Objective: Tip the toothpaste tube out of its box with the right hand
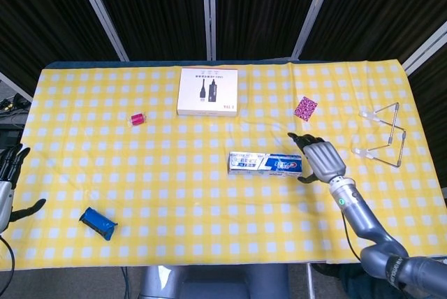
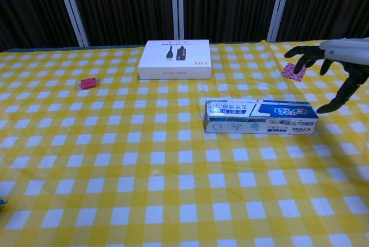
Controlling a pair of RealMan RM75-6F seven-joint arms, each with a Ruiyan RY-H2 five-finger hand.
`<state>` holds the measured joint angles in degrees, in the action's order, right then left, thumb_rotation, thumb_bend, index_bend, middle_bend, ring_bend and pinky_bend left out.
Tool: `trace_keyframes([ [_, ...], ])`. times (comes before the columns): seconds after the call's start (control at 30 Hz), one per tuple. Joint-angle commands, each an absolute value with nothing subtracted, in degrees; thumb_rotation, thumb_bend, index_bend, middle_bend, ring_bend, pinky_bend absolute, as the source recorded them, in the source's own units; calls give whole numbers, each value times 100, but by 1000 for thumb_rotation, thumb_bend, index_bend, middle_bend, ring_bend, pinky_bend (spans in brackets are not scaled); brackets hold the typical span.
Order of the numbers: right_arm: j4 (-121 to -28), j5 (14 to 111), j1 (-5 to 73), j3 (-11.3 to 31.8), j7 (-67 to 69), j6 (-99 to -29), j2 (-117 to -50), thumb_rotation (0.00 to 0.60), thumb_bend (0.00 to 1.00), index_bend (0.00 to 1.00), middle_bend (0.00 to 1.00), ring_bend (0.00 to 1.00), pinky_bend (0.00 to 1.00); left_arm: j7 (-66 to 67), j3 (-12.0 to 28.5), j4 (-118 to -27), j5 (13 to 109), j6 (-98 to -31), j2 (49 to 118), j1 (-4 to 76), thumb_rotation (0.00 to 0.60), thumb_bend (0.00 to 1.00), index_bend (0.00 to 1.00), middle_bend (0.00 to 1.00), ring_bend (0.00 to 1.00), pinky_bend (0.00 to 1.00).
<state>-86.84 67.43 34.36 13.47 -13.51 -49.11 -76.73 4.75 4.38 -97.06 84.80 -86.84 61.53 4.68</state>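
Note:
The toothpaste box (image 1: pixel 265 163) (image 2: pixel 260 116), blue and white, lies flat on its long side near the middle of the yellow checked table, ends pointing left and right. No tube shows outside it. My right hand (image 1: pixel 320 158) (image 2: pixel 334 69) hovers just past the box's right end with fingers spread, holding nothing. At the far left edge of the head view my left hand (image 1: pixel 8 186) hangs off the table, fingers apart and empty.
A white cable box (image 1: pixel 207 91) lies at the back centre. A small red item (image 1: pixel 137 119) sits left of it, a blue roll (image 1: pixel 98 223) at the front left, a pink patterned square (image 1: pixel 305 108) and a clear wire stand (image 1: pixel 383 133) on the right.

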Motion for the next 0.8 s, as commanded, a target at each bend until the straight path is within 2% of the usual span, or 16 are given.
trace_keyframes([
  [0.03,-8361,6393,3723,1420,-1787,-4740,-8114,600,20,134,263,218,305,445,461,-9639,8437,-8661,6178,485,600,0,0,0,0,0],
  [0.3,-8141,5888,3961,1338,-2283,-4735,-8518,600,25,157,290,244,305,376,465,-9582,8392,-8639,6186,487,600,0,0,0,0,0],
  [0.5,-7968,5684,4071,1325,-2380,-4793,-8745,600,95,195,318,267,329,403,455,-9590,8406,-8607,6202,512,600,0,0,0,0,0],
  [0.67,-7816,5611,4132,1300,-2395,-4846,-8905,600,157,327,394,337,400,436,459,-9599,8397,-8589,6215,531,600,0,0,0,0,0],
  [0.8,-7758,5620,4152,1244,-2414,-4891,-8960,600,192,353,438,379,424,444,458,-9590,8368,-8550,6223,546,600,0,0,0,0,0],
])
